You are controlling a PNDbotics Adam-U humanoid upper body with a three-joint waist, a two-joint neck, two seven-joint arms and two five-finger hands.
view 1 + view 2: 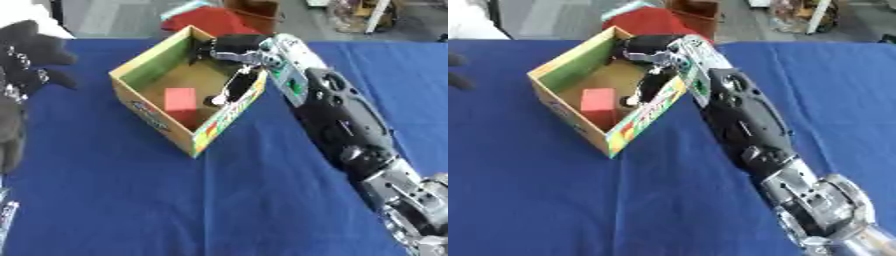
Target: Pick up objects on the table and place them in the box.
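Inside the box point(140, 64), a red block point(180, 98) beside the right robot hand point(234, 47), grip perhaps closed, unclear.

Bright, even light overhead; soft shadow inside the box point(140, 65); both views are blurry, with pale glare top left.

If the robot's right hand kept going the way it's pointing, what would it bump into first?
The right hand reaches over the open cardboard box with its fingers pointing down inside. Going straight on, it would probably meet the inner wall of the box, though depth is hard to judge.
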